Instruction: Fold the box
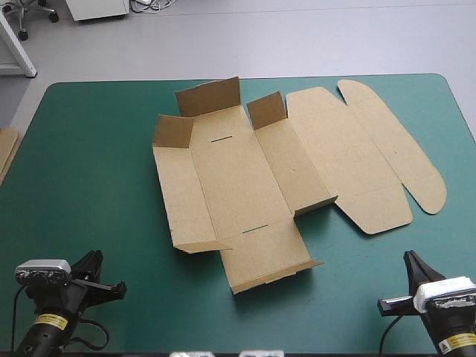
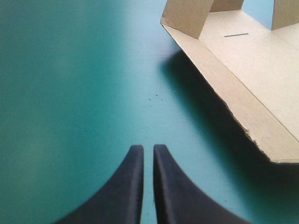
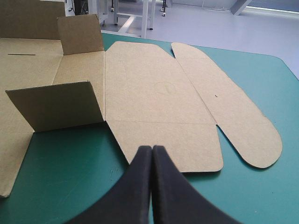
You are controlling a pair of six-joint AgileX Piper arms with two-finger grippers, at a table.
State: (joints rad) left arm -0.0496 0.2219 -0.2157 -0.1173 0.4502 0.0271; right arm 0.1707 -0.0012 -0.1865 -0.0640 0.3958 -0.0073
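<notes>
The box [image 1: 260, 178] lies opened out near the middle of the teal-green cover [image 1: 89, 186], nearer the far edge than the near one. Its lid panel, with its rounded flaps, lies flat toward the table's right side. Three short flaps stand up along the far part of the sheet, and the near flaps tilt up a little off the cover.

The left gripper [image 2: 148, 148] sits at the near left corner, its black fingers drawn together with only a thin slit between them and nothing in it. The box is ahead of it and off toward the table's middle, apart from it, with bare cover under the fingertips.

The right gripper [image 3: 152, 148] is at the near right corner, its fingers pressed into one point, empty. The lid panel lies just ahead of it. From above, bare cover shows between the two.

An edge of more brown board [image 1: 6, 149] shows at the table's left edge.
</notes>
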